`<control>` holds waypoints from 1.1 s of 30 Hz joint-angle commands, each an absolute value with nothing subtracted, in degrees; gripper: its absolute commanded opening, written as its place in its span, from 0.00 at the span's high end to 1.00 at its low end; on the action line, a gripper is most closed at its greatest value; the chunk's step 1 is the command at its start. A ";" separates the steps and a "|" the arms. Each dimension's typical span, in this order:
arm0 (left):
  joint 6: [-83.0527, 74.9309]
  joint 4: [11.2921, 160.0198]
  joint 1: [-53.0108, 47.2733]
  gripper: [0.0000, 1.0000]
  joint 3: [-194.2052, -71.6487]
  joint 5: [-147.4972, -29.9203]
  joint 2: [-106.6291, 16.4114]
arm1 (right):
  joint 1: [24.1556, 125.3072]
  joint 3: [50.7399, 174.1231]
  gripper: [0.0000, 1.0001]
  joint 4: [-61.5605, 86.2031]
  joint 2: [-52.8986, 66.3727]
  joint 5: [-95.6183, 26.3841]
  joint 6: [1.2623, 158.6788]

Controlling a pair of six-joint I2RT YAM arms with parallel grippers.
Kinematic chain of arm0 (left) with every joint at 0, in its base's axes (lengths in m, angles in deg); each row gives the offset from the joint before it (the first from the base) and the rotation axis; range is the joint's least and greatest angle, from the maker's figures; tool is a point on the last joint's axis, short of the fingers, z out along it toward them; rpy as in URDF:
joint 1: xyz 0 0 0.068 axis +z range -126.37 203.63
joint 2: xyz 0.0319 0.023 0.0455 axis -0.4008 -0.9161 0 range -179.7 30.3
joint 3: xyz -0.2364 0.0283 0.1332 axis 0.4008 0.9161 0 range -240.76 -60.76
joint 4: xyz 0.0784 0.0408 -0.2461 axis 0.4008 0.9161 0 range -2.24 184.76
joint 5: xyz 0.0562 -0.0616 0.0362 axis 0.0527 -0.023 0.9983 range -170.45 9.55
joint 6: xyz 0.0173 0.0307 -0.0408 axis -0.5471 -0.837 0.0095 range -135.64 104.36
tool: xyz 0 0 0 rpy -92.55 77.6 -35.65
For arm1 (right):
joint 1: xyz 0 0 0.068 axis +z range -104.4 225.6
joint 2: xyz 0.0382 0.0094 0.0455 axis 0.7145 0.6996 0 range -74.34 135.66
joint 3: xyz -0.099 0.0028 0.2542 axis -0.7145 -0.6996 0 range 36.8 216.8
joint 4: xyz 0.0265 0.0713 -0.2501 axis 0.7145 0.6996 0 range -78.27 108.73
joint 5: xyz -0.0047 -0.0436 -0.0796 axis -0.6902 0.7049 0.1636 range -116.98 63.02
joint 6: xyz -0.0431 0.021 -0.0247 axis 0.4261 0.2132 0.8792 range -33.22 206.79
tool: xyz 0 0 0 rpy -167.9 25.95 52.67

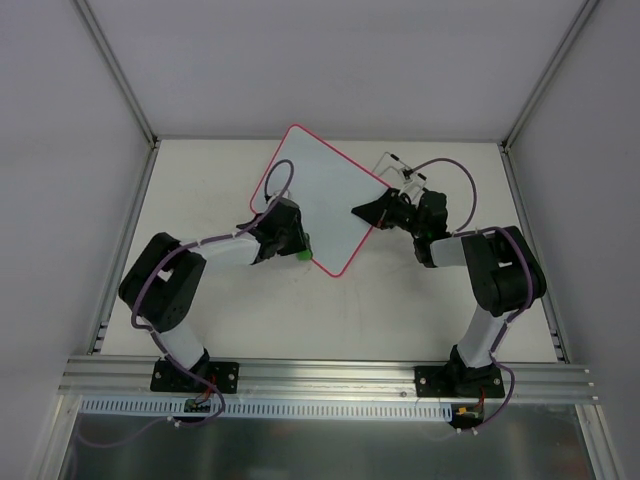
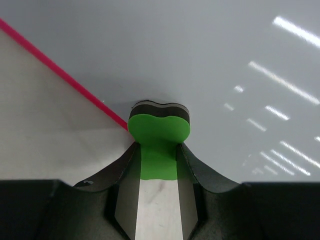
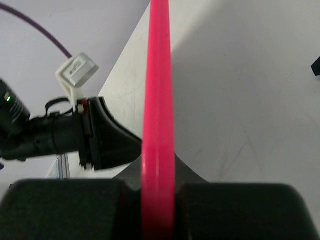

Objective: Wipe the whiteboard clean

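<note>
You see the flat rounded whiteboard in plain white, edged by a thin pink-red frame. In the left wrist view its surface reads pale grey with bright white streaks of reflected light. The small bone-shaped foam eraser is vivid green on top, with a black layer beneath split by a thin pale line. Your left gripper and right gripper are both matt black. The arm joints are black too, and the slim arm links are light grey. Purple cables loop along the arms. The tabletop is off-white with faint grey scuffs, and the near rail is silver aluminium.
</note>
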State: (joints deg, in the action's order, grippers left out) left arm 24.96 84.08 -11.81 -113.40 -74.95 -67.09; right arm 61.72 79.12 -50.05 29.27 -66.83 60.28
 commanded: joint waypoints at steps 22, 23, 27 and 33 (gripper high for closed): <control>12.31 97.25 20.98 1.00 -115.17 -69.81 -58.84 | 63.88 80.57 1.00 -50.06 29.63 -74.79 62.44; 11.96 97.60 21.52 1.00 -113.94 -69.55 -58.21 | 63.80 80.57 1.00 -50.06 29.63 -74.70 62.35; 9.77 101.02 23.28 1.00 -112.62 -68.23 -56.72 | 63.80 80.83 1.00 -50.06 29.37 -74.61 62.18; 6.60 104.72 25.21 0.89 -113.40 -67.62 -59.08 | 63.27 81.01 1.00 -49.89 28.14 -74.09 62.00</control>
State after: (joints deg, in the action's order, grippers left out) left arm 10.16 101.13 24.87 -112.96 -69.33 -58.15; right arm 63.43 79.12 -48.76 29.49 -73.30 59.96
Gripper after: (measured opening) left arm 0.301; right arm 0.047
